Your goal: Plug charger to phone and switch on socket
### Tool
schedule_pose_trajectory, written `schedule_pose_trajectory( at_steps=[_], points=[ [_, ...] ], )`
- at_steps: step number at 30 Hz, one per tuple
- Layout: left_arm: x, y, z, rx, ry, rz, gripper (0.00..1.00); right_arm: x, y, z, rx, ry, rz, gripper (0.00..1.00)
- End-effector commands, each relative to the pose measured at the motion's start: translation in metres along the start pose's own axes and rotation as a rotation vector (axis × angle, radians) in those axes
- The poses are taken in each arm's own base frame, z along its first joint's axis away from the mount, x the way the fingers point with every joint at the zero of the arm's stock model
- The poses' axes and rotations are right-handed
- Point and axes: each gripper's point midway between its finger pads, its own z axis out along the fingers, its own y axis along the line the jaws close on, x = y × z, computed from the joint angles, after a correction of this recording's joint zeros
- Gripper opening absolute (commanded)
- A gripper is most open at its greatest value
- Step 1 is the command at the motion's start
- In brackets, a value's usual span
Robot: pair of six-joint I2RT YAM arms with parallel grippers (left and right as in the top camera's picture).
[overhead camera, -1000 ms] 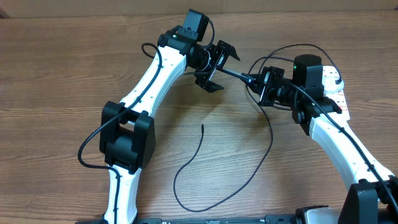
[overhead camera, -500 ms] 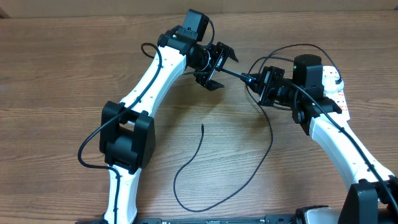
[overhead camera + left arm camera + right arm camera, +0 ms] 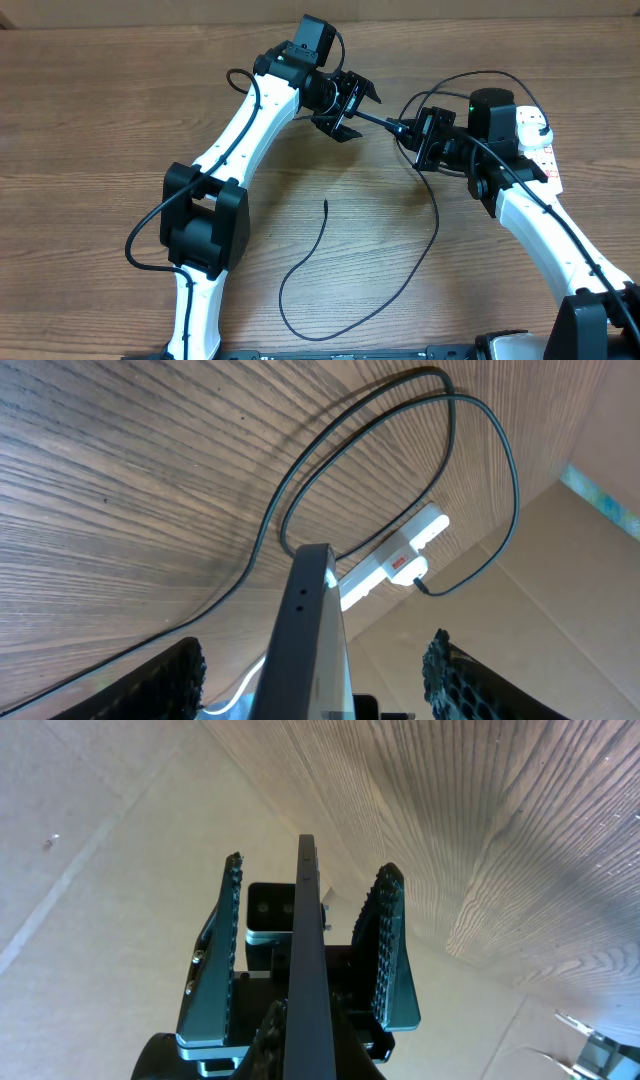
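The phone (image 3: 380, 120) hangs edge-on above the table between both grippers. My right gripper (image 3: 421, 138) is shut on its right end; in the right wrist view the phone (image 3: 305, 890) runs forward as a thin dark edge. My left gripper (image 3: 346, 103) is open, its fingers apart on both sides of the phone's other end (image 3: 312, 600) without touching it. The charger (image 3: 324, 218), a thin black cable, lies looped on the table with its free tip near the middle. The socket (image 3: 541, 150), a white power strip, lies at the right, partly under the right arm, and shows in the left wrist view (image 3: 402, 552).
The black cable loops up behind the right gripper towards the power strip. The left arm's white links (image 3: 240, 120) cross the left half of the wooden table. A beige tiled floor shows behind the strip.
The left gripper has closed partway around the phone's end. The right gripper, phone and cable have stayed put.
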Motion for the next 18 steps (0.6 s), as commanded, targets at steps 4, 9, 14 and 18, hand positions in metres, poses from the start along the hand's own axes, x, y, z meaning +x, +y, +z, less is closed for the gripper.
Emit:
schedule_pose_trajectory(
  at_steps=[4,9,14,18],
  points=[
    [0.0178,-0.0164,-0.0161,0.042,-0.007,0.048,0.77,0.0054,0.0067,-0.0021,-0.012,-0.014,-0.052,0.04],
    [0.0178,-0.0165,-0.0161,0.042,-0.007,0.048,0.82,0.0050,0.0073,-0.0021,-0.015,-0.017,-0.053,0.04],
    [0.0183,-0.0165,-0.0158,0.041,-0.006,0.049,0.74,0.0057,0.0084,-0.0022,-0.019,-0.014,-0.057,0.04],
    [0.0197,-0.0162,-0.0144,0.038,-0.008,0.053,0.69,0.0058,0.0085,-0.0022,-0.020,-0.013,-0.057,0.04]
  ],
)
